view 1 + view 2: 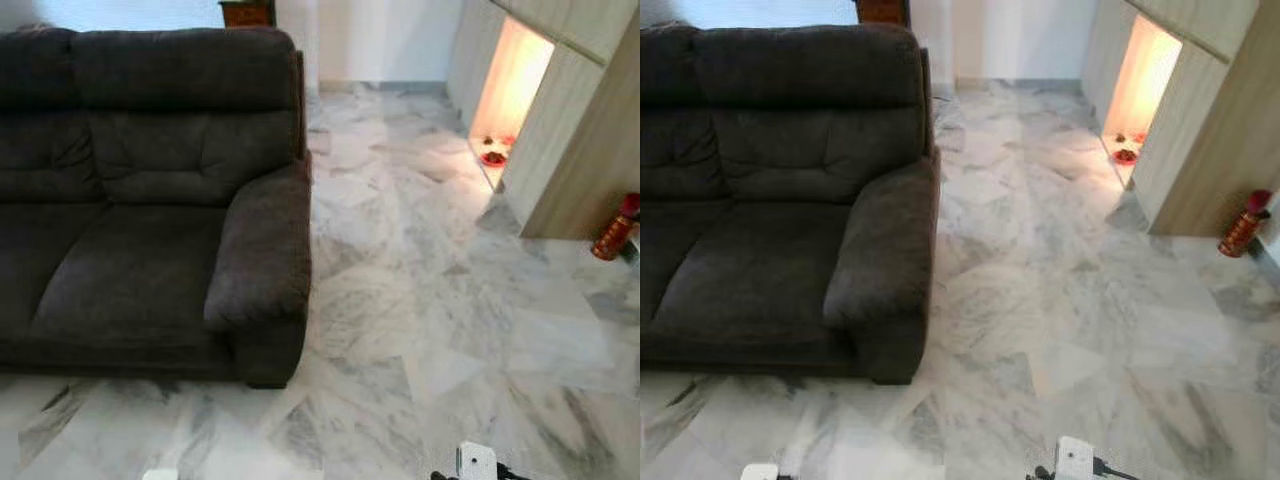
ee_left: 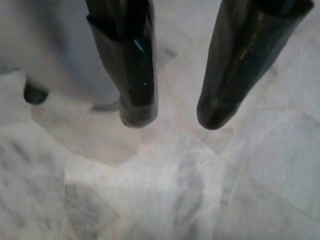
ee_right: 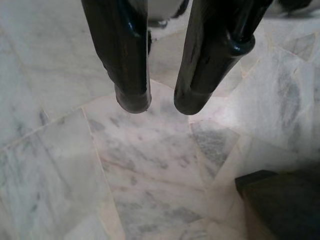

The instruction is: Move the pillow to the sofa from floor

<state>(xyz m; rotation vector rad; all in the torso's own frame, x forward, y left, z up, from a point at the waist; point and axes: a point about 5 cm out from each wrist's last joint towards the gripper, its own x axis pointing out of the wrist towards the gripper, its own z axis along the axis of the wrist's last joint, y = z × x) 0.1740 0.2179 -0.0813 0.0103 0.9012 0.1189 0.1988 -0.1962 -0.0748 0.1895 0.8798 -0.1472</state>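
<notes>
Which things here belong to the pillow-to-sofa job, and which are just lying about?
Belonging to the job:
- dark grey sofa, seat bare
- left gripper, open, empty above the marble floor
- right gripper, open a little, empty above the floor

Just lying about:
- red fire extinguisher by the wooden cabinet
- red dish in the lit niche

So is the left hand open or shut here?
Open. In the left wrist view the left hand's two black fingers stand apart over the marble floor, holding nothing.
</notes>
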